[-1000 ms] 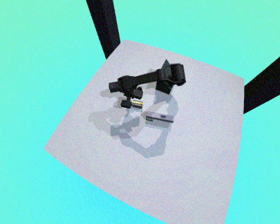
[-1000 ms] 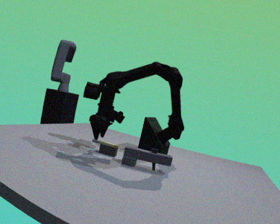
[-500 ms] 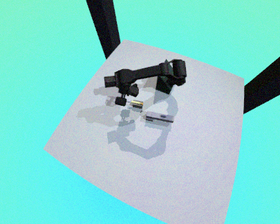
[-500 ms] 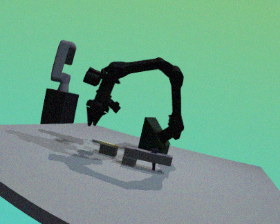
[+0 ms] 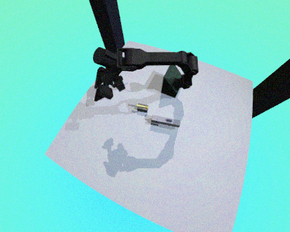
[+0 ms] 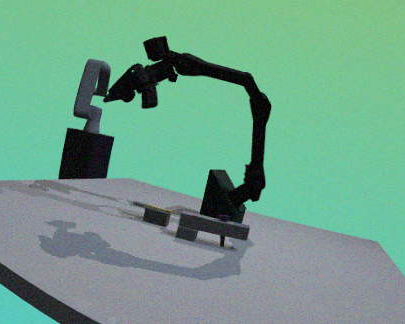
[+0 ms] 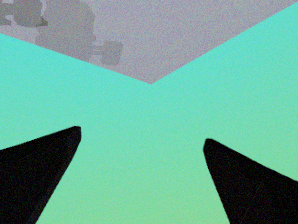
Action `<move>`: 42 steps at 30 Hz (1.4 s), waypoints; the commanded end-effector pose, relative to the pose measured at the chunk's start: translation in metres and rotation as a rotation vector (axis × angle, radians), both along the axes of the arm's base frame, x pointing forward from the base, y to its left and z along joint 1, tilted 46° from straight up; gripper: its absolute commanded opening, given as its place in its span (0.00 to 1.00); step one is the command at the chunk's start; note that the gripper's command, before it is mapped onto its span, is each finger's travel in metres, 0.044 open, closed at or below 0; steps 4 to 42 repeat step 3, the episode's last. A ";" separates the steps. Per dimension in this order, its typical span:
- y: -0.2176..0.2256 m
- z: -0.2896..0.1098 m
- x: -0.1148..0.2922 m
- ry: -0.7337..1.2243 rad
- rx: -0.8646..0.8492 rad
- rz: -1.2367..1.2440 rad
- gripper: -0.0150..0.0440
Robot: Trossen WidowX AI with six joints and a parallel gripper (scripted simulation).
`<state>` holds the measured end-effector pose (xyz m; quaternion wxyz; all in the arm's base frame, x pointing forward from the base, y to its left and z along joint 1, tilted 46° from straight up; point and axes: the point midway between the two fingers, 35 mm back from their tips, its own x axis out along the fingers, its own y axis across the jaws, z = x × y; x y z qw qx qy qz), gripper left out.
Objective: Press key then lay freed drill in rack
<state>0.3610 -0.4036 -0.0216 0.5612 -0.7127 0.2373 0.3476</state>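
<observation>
The yellow drill lies flat on the small grey rack near the middle of the table. Beside it stands the long grey fixture block, with a small purple key on its top. My gripper is open and empty. It hangs high above the table, up and to the left of the rack. In the wrist view its two dark fingers frame only background and a corner of the table.
The arm's dark wedge base stands behind the fixture. Two black pillars rise at the table's back and right. A grey arm-like shape on a dark pedestal stands beyond the far edge.
</observation>
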 end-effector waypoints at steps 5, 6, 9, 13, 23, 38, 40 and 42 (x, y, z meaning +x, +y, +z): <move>-0.069 0.085 0.016 -0.211 -0.276 -0.033 1.00; -0.069 0.085 0.016 -0.211 -0.276 -0.033 1.00; -0.069 0.085 0.016 -0.211 -0.276 -0.033 1.00; -0.069 0.085 0.016 -0.211 -0.276 -0.033 1.00; -0.069 0.085 0.016 -0.211 -0.276 -0.033 1.00; -0.069 0.085 0.016 -0.211 -0.276 -0.033 1.00; -0.069 0.085 0.016 -0.211 -0.276 -0.033 1.00; -0.069 0.085 0.016 -0.211 -0.276 -0.033 1.00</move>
